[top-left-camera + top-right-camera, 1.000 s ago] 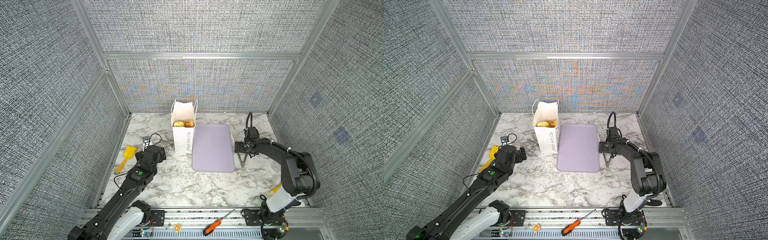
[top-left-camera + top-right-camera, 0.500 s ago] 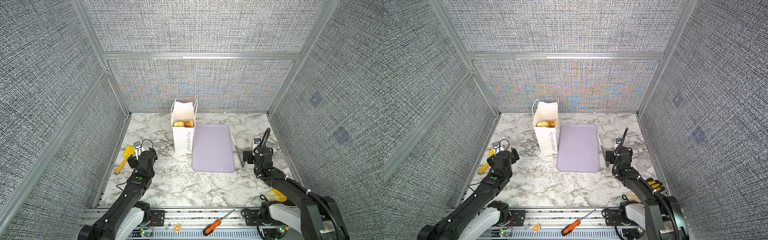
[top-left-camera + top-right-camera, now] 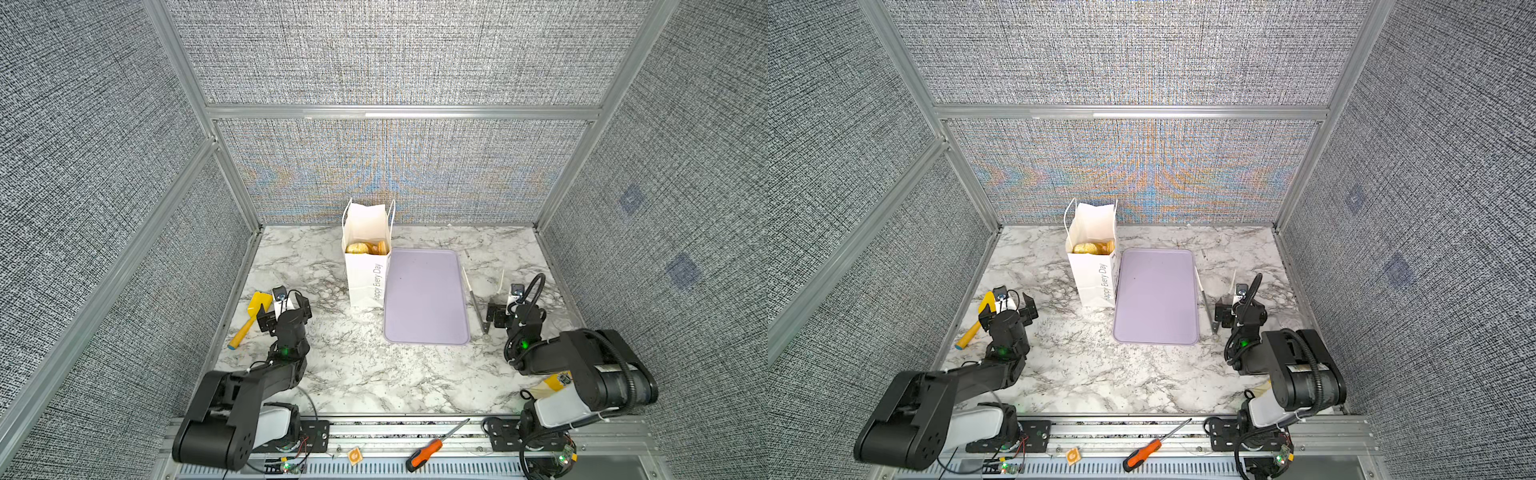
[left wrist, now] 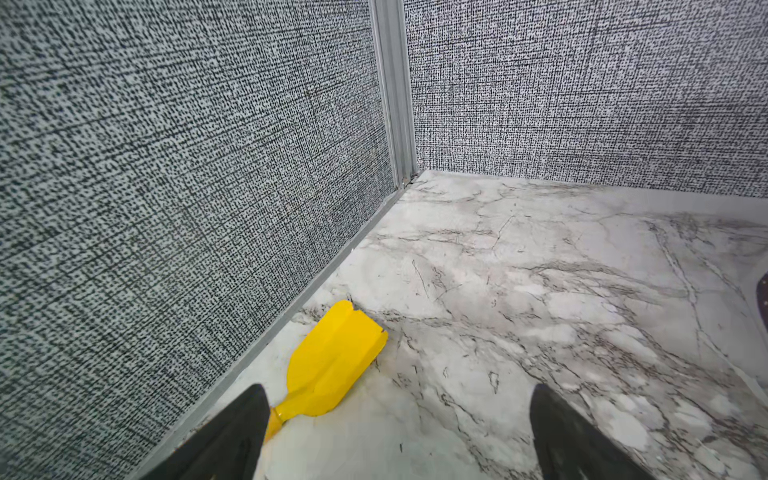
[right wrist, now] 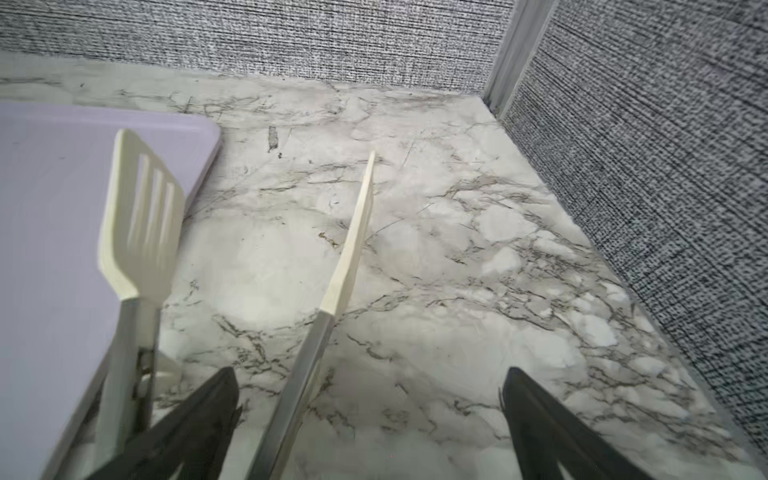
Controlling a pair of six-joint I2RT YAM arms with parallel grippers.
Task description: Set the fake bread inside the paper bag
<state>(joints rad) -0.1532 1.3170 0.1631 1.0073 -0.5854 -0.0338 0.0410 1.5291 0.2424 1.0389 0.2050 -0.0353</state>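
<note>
golden fake bread (image 3: 360,248) sits in paper bag (image 3: 365,280), l gripper (image 4: 397,388) & r gripper (image 5: 369,370) both spread, empty.

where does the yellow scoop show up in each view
Top view: yellow scoop at lower left, between the left wall and the left gripper.
Top view: the scoop in the same spot.
Left wrist: the scoop lies just ahead of that gripper, along the wall.
Right wrist: not in it.
Shared landmark: the marble table, in all four.

The white paper bag (image 3: 365,272) stands upright and open, ahead-right of the left gripper (image 3: 286,315), well apart from the right gripper (image 3: 516,316); glossy golden fake bread (image 3: 365,248) lies inside.
</note>
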